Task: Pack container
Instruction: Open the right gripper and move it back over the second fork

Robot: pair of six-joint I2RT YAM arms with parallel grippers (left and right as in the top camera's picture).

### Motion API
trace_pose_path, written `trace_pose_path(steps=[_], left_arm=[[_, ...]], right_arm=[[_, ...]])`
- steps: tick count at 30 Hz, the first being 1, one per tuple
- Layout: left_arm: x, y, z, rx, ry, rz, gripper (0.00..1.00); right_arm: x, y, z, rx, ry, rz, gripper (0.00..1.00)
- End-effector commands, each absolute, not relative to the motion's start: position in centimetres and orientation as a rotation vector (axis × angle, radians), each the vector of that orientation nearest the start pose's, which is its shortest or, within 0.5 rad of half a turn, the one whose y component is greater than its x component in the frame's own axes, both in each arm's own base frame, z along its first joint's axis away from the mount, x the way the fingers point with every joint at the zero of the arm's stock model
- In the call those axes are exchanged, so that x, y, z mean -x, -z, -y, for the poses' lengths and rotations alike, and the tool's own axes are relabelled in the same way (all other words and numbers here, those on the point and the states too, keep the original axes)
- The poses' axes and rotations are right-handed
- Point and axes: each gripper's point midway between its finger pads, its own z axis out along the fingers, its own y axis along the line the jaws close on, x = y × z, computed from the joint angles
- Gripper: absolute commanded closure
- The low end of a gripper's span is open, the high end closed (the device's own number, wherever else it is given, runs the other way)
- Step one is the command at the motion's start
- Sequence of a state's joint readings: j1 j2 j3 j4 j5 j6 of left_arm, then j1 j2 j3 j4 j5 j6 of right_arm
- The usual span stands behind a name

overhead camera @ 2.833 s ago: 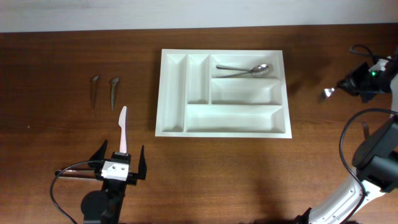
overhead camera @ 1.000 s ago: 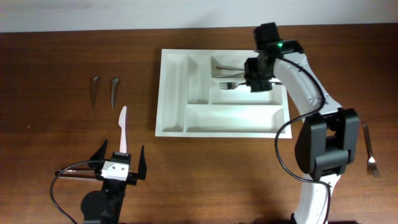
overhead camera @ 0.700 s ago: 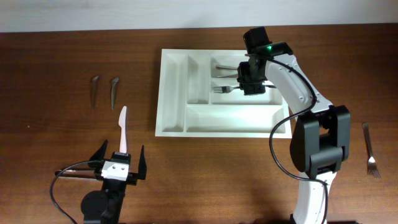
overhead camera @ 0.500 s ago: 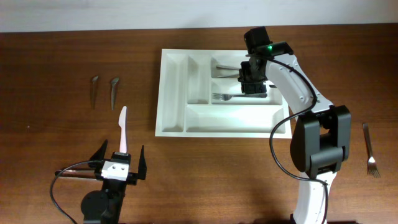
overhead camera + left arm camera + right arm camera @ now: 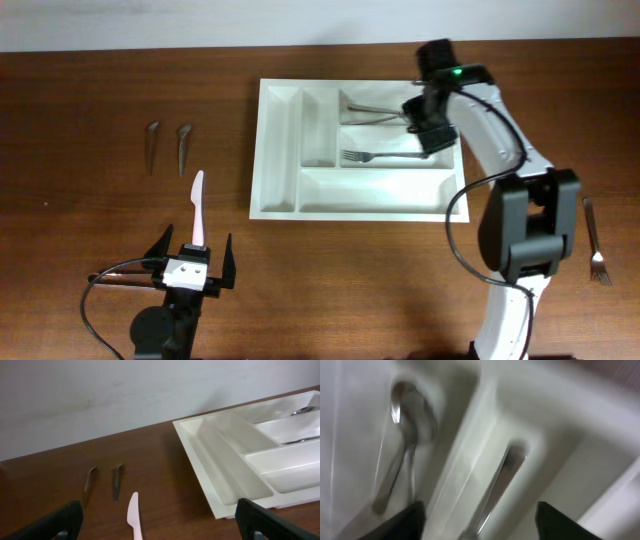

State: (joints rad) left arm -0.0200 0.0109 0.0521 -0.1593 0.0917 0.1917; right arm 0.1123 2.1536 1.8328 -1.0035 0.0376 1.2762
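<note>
The container (image 5: 299,140) is a white tray with five compartments in the middle of the table. A metal fork (image 5: 375,156) lies free in its middle long compartment, and spoons (image 5: 378,110) lie in the top one. My right gripper (image 5: 431,126) hovers open over the tray's right end, holding nothing. Its blurred wrist view shows a spoon (image 5: 408,417), the fork's handle (image 5: 501,477) and the container's dividing wall (image 5: 467,460) below the open gripper (image 5: 480,527). My left gripper (image 5: 193,262) stands open at the front left, with a pale plastic knife (image 5: 198,205) just beyond it.
Two small dark utensils (image 5: 152,145) (image 5: 184,145) lie left of the container. Another fork (image 5: 593,240) lies at the far right. In the left wrist view the knife (image 5: 134,520), the dark utensils (image 5: 116,482) and the container's rim (image 5: 200,460) show ahead of the open gripper (image 5: 160,522).
My right gripper has opened and let go of the fork, which now lies in the middle long compartment. The gripper has drawn back to the right. The left arm has not moved.
</note>
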Motion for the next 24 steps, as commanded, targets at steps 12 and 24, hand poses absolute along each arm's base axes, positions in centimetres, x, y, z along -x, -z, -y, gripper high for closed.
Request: trace_pose_path(steps=[12, 24], left_arm=[[-24.2, -15.6, 1.8, -0.241, -0.07, -1.67, 0.01], [-24.2, -15.6, 1.8, -0.241, -0.07, -1.67, 0.01]], right_arm=[[-45.0, -17.7, 9.4, -0.562, 0.087, -2.668, 0.01], [-35.5, -20.6, 14.4, -0.427, 0.415, -2.888, 0.01]])
